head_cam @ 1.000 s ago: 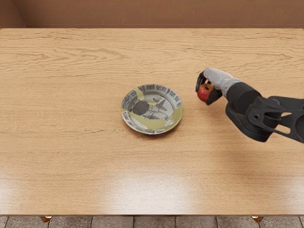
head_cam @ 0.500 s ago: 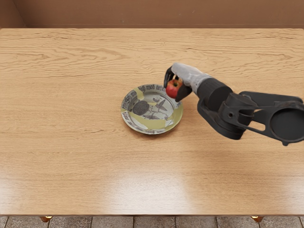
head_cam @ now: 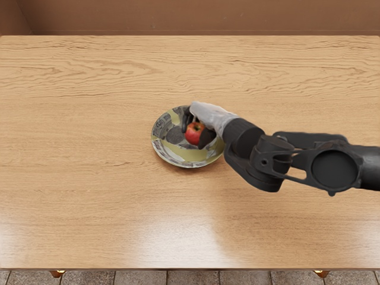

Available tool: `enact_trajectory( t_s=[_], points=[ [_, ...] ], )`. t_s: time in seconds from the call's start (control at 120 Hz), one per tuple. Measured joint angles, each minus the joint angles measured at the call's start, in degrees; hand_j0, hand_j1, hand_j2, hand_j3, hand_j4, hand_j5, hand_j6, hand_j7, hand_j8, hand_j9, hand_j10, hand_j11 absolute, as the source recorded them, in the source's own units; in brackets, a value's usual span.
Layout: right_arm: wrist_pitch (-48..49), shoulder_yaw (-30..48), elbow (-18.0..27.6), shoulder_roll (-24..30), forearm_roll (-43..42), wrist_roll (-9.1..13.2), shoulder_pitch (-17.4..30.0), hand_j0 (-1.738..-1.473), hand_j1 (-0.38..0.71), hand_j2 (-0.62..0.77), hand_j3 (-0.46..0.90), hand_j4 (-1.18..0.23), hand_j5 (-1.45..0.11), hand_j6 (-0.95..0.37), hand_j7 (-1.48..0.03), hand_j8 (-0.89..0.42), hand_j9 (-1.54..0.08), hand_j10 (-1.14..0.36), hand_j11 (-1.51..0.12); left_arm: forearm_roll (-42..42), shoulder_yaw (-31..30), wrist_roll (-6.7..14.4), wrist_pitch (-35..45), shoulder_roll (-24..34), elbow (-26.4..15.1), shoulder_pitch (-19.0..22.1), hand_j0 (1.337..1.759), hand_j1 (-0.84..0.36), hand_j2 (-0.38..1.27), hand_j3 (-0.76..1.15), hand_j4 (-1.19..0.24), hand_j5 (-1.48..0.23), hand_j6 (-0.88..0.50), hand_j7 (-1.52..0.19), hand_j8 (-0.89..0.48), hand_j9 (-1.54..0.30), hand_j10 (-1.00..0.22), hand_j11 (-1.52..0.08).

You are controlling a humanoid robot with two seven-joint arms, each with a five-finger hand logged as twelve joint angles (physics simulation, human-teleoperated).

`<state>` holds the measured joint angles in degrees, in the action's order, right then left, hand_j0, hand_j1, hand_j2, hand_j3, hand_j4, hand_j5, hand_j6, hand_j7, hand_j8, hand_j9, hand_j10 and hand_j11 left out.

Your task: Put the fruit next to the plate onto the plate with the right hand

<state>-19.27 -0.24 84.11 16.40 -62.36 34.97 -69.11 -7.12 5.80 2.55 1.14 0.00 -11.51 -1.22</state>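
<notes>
**Red Apple Held Over the Plate**

A big wooden table (head_cam: 89, 119) fills the view. Its left side shows only light brown wood with wavy lines.

Near the middle of the table sits a round plate (head_cam: 157, 139). It has a grey and yellow picture on it, and dark letters run around its rim. The plate lies flat on the wood.

Over the middle of the plate is the fruit, a small red apple (head_cam: 193, 133). It cannot be seen if the apple touches the plate or hangs just above it.

The right hand (head_cam: 205, 120) has the apple in its grip. Its dark fingers (head_cam: 186, 119) curl around the apple from the far side, and the thumb presses on the near side. The back of the hand is light grey.

Behind the hand, the thick dark arm (head_cam: 285, 163) reaches back across the table to the right edge of the view. It passes over the right rim of the plate.
</notes>
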Motion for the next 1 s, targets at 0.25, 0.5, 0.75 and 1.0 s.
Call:
enact_trajectory(
  t_s=[0.25,0.5,0.75,1.0],
  points=[
    [-0.4,0.2,-1.4,-0.4,-0.1,0.0,0.8,-1.653,0.18,0.20,0.00,-0.61,-0.85,-0.39,-0.81,-0.31,-0.82,-0.54,-0.82,0.0,0.0,0.0,0.0,0.0,0.0,0.0,1.658,0.35,0.00,0.00,0.00,0.00,0.00,0.00,0.00,0.00,0.00,0.00],
    [6.3,10.4,1.9,5.0,0.9,0.0,2.5,-1.656,-0.17,0.06,0.00,-0.20,-0.27,-0.13,-0.26,-0.11,-0.26,-0.18,-0.26,0.0,0.0,0.0,0.0,0.0,0.0,0.0,1.658,0.35,0.00,0.00,0.00,0.00,0.00,0.00,0.00,0.00,0.00,0.00],
    [39.5,42.4,4.9,12.5,11.0,0.0,17.6,-1.658,-0.28,0.01,0.00,-0.08,-0.10,-0.06,-0.10,-0.05,-0.10,-0.07,-0.10,0.0,0.0,0.0,0.0,0.0,0.0,0.0,1.658,0.35,0.00,0.00,0.00,0.00,0.00,0.00,0.00,0.00,0.00,0.00],
    [52.9,54.9,-2.0,22.3,33.8,0.0,25.5,-1.658,-0.31,0.00,0.00,-0.04,-0.05,-0.03,-0.05,-0.03,-0.05,-0.04,-0.05,0.0,0.0,0.0,0.0,0.0,0.0,0.0,1.658,0.35,0.00,0.00,0.00,0.00,0.00,0.00,0.00,0.00,0.00,0.00]
  ],
)
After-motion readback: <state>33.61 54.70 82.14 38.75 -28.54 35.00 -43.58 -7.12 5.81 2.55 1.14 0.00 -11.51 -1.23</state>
